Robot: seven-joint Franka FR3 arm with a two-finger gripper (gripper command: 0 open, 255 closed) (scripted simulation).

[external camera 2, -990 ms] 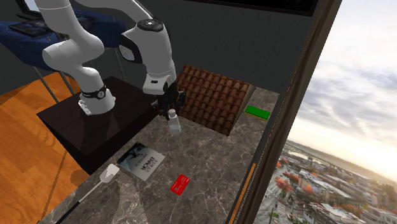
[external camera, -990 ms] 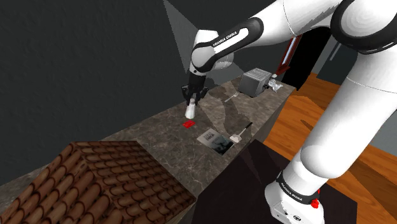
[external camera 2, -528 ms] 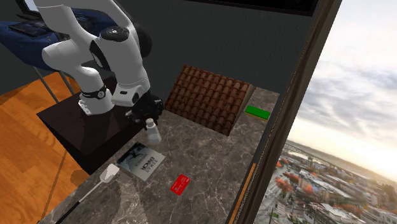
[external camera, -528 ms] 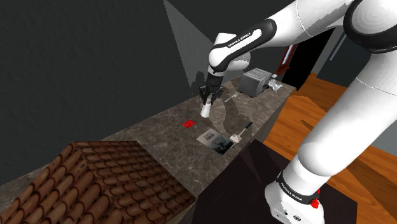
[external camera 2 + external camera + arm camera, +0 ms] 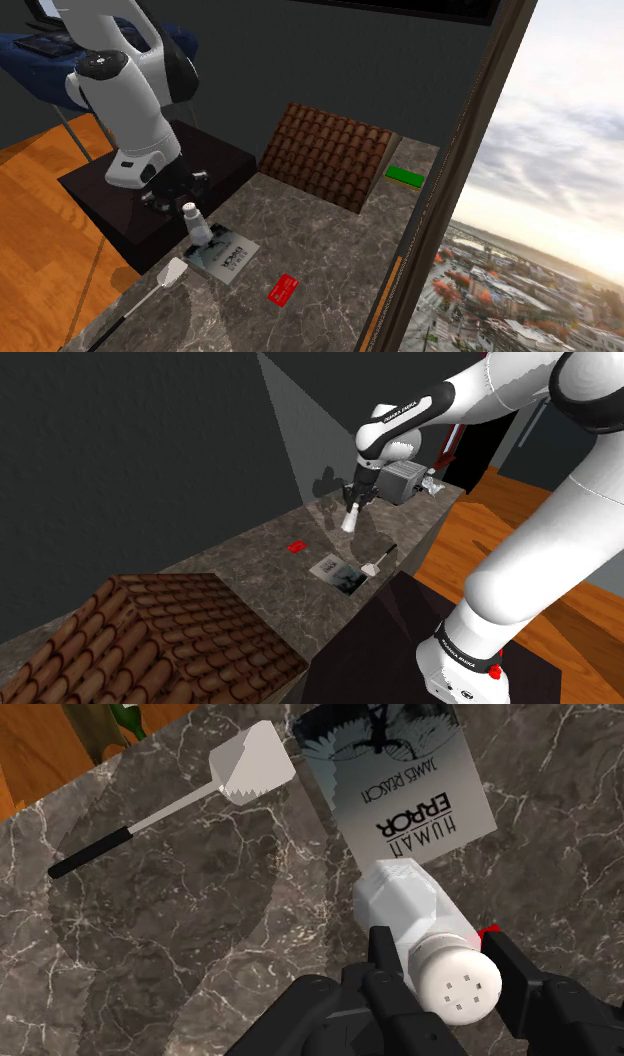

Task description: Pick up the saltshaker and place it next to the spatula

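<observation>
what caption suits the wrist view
Gripper clasping a white saltshaker over the marbled counter, with a book and spatula ahead.

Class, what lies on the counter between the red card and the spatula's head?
The book, lying flat on the marble counter; the second exterior view shows it best.

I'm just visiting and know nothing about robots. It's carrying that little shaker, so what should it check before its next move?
1. Saltshaker clasped between the fingers of the tool: ok.
2. Shaker lifted off the counter: ok; the shoulder view shows it hanging above the stone.
3. Spatula in sight: ok; it lies flat on the counter beside the book.
4. Bare counter next to the spatula for setting down: ok.
5. Shaker already over that spot: not ok; it hangs by the book's near edge, with the spatula off to one side.
6. Grip firm enough for the trip: cannot tell.
</observation>
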